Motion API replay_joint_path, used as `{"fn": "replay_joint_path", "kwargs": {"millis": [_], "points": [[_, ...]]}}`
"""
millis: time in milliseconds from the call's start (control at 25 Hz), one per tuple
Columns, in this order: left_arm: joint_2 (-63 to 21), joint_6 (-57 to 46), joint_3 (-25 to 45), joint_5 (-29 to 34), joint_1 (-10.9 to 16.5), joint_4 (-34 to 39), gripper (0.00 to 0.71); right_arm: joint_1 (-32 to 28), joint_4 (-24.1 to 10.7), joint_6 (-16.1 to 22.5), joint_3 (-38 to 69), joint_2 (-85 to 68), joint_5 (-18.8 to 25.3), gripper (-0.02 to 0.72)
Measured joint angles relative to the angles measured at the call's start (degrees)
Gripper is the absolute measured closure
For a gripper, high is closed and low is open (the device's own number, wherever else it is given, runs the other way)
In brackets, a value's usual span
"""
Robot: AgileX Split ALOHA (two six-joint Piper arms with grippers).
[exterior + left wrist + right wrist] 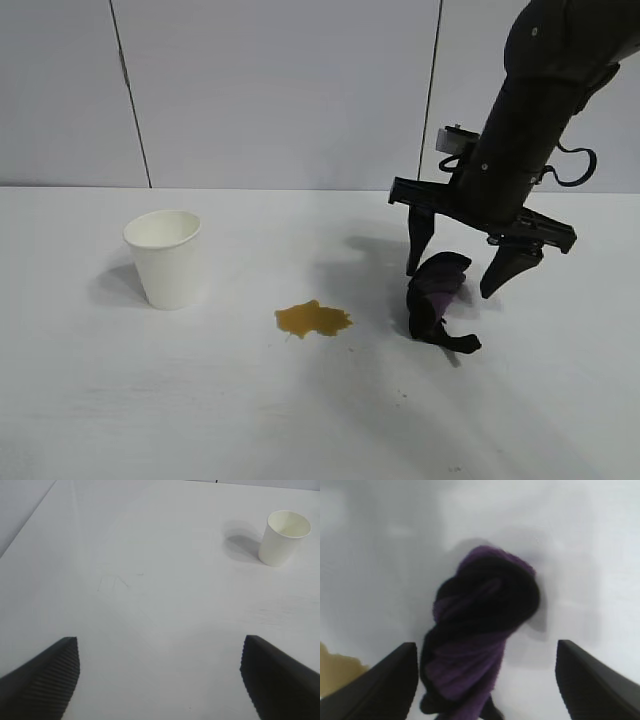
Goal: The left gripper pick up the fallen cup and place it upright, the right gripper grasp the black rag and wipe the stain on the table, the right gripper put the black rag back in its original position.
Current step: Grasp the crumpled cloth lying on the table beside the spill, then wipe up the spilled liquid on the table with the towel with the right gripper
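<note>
Starting at the left of the outside view, we see the cup (163, 258) already standing upright on the table (120, 410), mouth up, so we judge the first part of the job finished. That explains why the left gripper (160, 677) sits back from the cup, well apart from it: in its own wrist view its two fingers are spread wide over bare table with nothing between them, and the cup stands far off toward the corner. Moving right, the stain (313, 319) lies as an amber blotch between the cup and the rag, not yet wiped, touching neither. Further right, the black rag (438, 300) sits bunched on the table, purple folds showing and its thin tail trailing toward the camera. The right gripper (464, 275) points steeply down above it, fingers spread to either side of the bundle, one at its left and one at its right. We read this as lining up a grasp: the fingers straddle the cloth but do not pinch it yet. From the right wrist view the rag fills the gap between the fingers, and the edge of the stain shows just beside one finger.
</note>
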Motion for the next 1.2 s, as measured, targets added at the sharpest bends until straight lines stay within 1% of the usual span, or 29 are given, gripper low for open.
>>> {"fn": "replay_joint_path", "kwargs": {"millis": [160,360,440,520,600,760,920,960,1040,1200], "points": [[0.00,0.00,0.00,0.00,0.00,0.00,0.080,0.00,0.01,0.00,0.00,0.54,-0.47,0.181],[0.00,0.00,0.00,0.00,0.00,0.00,0.080,0.00,-0.23,0.00,0.00,2.59,0.66,0.192],[0.00,0.00,0.00,0.00,0.00,0.00,0.080,0.00,-0.29,0.00,-0.07,2.66,0.74,0.229],[0.00,0.00,0.00,0.00,0.00,0.00,0.080,0.00,-0.24,0.00,-0.07,2.66,0.79,0.286],[0.00,0.00,0.00,0.00,0.00,0.00,0.080,0.00,-0.24,0.00,-0.35,2.66,1.28,0.367],[0.00,0.00,0.00,0.00,0.00,0.00,0.080,0.00,-0.37,0.00,-3.53,2.66,4.91,0.512],[0.00,0.00,0.00,0.00,0.00,0.00,0.080,0.00,-1.16,-1.32,-8.74,2.72,9.37,0.608],[0.00,0.00,0.00,0.00,0.00,0.00,0.080,0.06,-1.69,-1.73,-10.09,2.72,10.79,0.624],[0.00,0.00,0.00,0.00,0.00,0.00,0.080,0.11,-3.06,-2.58,-12.07,2.72,13.90,0.624],[0.00,0.00,0.00,0.00,0.00,0.00,0.080,0.43,-4.29,-4.66,-13.72,2.72,19.09,0.624]]}}
